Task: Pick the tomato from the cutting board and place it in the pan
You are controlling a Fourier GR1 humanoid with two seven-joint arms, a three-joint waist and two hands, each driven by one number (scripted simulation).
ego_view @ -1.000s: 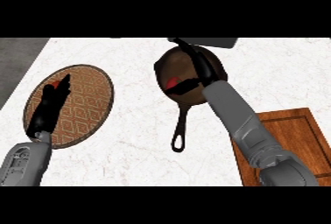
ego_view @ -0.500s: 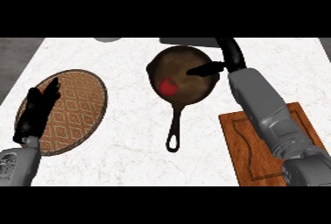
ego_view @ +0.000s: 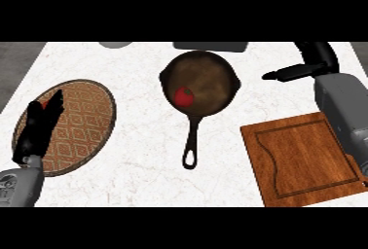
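Note:
A red tomato (ego_view: pixel 184 96) with a green stem lies in the dark brown pan (ego_view: pixel 208 73), near its left wall. The pan's black handle (ego_view: pixel 191 145) points toward me. The wooden cutting board (ego_view: pixel 305 155) at the lower right has nothing on it. My right hand (ego_view: pixel 305 68) hovers to the right of the pan, above the board's far end, open, with fingers stretched left and holding nothing. My left hand (ego_view: pixel 39 127) rests open over the round woven mat, fingers straight and pointing away.
A round patterned mat (ego_view: pixel 82 124) lies at the left under my left hand. Two grey objects (ego_view: pixel 210 45) sit at the counter's far edge behind the pan. White marble counter (ego_view: pixel 137 165) shows between mat, pan and board.
My right hand let go of the tomato in the pan and drew back to the right, clear of the pan. The view shifted, showing more of the cutting board. My left hand stayed put.

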